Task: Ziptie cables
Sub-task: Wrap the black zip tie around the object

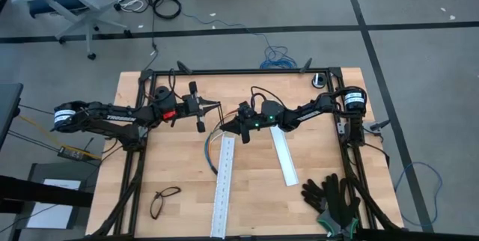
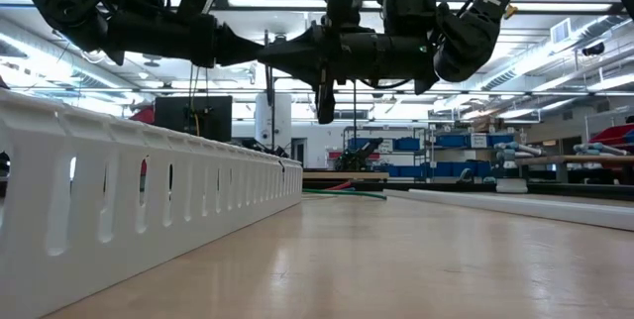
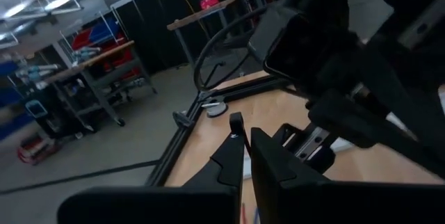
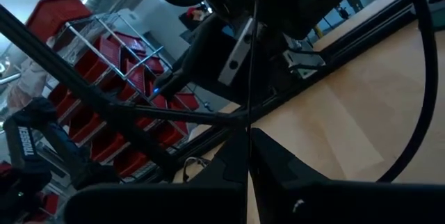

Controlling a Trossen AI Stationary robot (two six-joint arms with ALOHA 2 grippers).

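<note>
High view: the cables (image 1: pixel 212 150) lie loose beside the long white rail (image 1: pixel 223 188), a thin black tie visible between the grippers. Above the rail's far end, left gripper (image 1: pixel 217 107) and right gripper (image 1: pixel 224 126) hover, fingers pressed together, the tie held between them.

White perforated rails (image 1: pixel 224 185), black gloves (image 1: pixel 333 196), pale wood table (image 1: pixel 179 170).

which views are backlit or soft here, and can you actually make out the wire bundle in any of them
Low view: ceiling lights backlight both dark arms into silhouettes; the near white perforated plastic rail looms large and soft. Both wrist views: dim, the close fingers blurred. High view: even light, and only here does the curved bundle of thin coloured cables read clearly, beside the long rail.
</note>
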